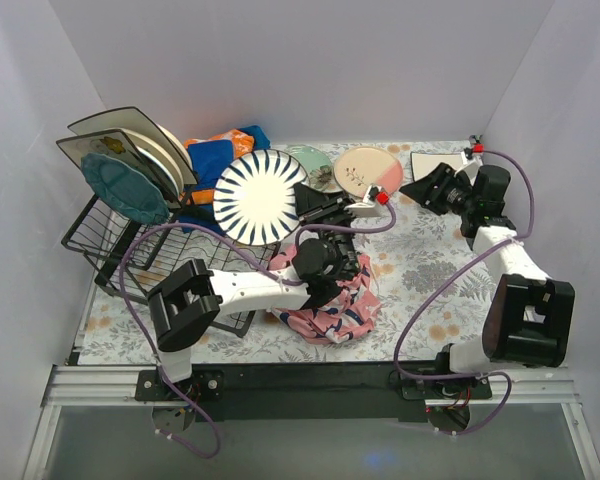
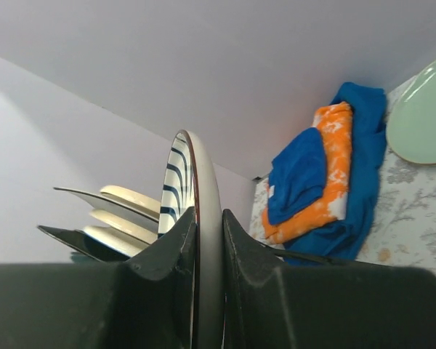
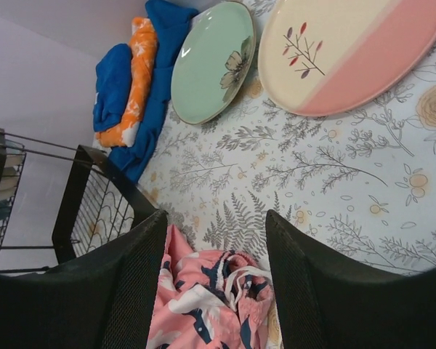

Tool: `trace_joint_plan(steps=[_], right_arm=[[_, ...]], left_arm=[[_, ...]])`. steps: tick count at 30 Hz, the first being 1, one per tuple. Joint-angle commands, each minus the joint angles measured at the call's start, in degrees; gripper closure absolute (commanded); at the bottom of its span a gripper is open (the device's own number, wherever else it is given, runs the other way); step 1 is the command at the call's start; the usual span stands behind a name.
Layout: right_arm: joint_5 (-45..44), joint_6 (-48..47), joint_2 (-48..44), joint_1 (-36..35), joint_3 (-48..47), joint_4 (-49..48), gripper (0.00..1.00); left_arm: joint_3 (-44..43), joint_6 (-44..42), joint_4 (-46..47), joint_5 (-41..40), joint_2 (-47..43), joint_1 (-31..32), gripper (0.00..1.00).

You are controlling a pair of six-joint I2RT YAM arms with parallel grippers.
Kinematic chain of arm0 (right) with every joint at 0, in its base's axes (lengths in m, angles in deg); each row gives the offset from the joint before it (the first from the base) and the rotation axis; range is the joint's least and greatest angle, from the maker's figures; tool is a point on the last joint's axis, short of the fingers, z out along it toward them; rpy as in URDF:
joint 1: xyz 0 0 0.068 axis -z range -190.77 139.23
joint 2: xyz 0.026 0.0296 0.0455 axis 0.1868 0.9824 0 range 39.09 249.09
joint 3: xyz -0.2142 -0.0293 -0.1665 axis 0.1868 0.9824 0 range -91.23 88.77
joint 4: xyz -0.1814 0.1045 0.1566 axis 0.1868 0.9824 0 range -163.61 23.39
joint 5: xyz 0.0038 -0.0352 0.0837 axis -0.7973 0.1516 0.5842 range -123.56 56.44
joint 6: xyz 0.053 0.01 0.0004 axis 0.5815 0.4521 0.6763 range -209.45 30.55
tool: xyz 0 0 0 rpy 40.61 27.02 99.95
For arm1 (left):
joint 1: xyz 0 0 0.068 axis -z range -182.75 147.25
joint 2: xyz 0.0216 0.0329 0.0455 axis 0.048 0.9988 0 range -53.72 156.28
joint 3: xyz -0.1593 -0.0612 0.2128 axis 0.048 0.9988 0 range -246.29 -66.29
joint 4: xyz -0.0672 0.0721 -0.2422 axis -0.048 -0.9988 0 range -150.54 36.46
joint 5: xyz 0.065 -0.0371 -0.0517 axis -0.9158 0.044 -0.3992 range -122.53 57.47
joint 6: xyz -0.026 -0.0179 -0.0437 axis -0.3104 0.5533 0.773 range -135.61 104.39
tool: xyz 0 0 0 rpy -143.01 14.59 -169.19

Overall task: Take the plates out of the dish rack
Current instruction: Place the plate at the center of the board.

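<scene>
**A:** Where is the striped plate?

**B:** The left gripper (image 2: 207,214) has it. The two fingers are pinched on the rim of the cream-and-blue plate (image 1: 258,197), one on each face. In the wrist view the plate stands on edge between them.

**A:** And where is that relative to the dish rack (image 1: 110,235)?

**B:** From above, the plate shows at the rack's right end, with its striped face turned up toward the camera. It overlaps the rack's corner and the folded blue-orange cloths (image 1: 220,150). The views do not show whether it touches the wire.

**A:** What is in the rack?

**B:** A teal plate (image 1: 125,187) leans at the left end. Several pale plates (image 1: 130,140) stand tilted behind it in the slots.

**A:** Are any plates out on the table?

**B:** Three. The mint green plate (image 3: 211,62) with a flower lies flat near the back wall, just beside the cloths. The cream-and-pink plate (image 3: 349,54) lies just to its right. The cream square plate (image 1: 427,160) sits further right, partly hidden by the right arm.

**A:** What about the right gripper (image 3: 214,218)?

**B:** Its jaws are spread apart with nothing between them. It hovers over the floral table cover (image 1: 420,260), and its camera looks down on the pink patterned cloth (image 3: 203,298), which is bunched up to the right of the rack.
</scene>
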Motion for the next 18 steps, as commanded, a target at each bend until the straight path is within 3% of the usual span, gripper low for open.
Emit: trace_joint_plan(steps=[1, 4, 5, 9, 13, 18], right_arm=[[13.6, 0.4, 4.8, 2.4, -6.7, -1.5, 0.37], [19.8, 0.2, 8.4, 2.6, -11.9, -1.5, 0.36], [22.9, 0.0, 9.2, 2.6, -12.9, -1.6, 0.35], [27.0, 0.3, 12.8, 2.1, -15.9, -2.2, 0.33], [28.6, 1.2, 15.2, 1.0, -16.1, -2.1, 0.32], [29.9, 0.7, 17.0, -2.7, -15.8, -1.7, 0.31]], left_arm=[[4.8, 15.0, 3.3, 7.4, -7.5, 2.0, 1.00], [10.0, 30.1, -8.3, 8.6, -10.2, 3.3, 1.00], [11.0, 38.5, -16.5, 9.1, -10.8, 3.5, 1.00], [15.7, 50.0, -26.9, 12.2, -12.4, 3.7, 1.00], [19.6, 55.5, -33.4, 16.7, -12.6, 4.1, 1.00], [26.0, 48.5, -24.5, 21.2, -11.0, 5.8, 1.00]])
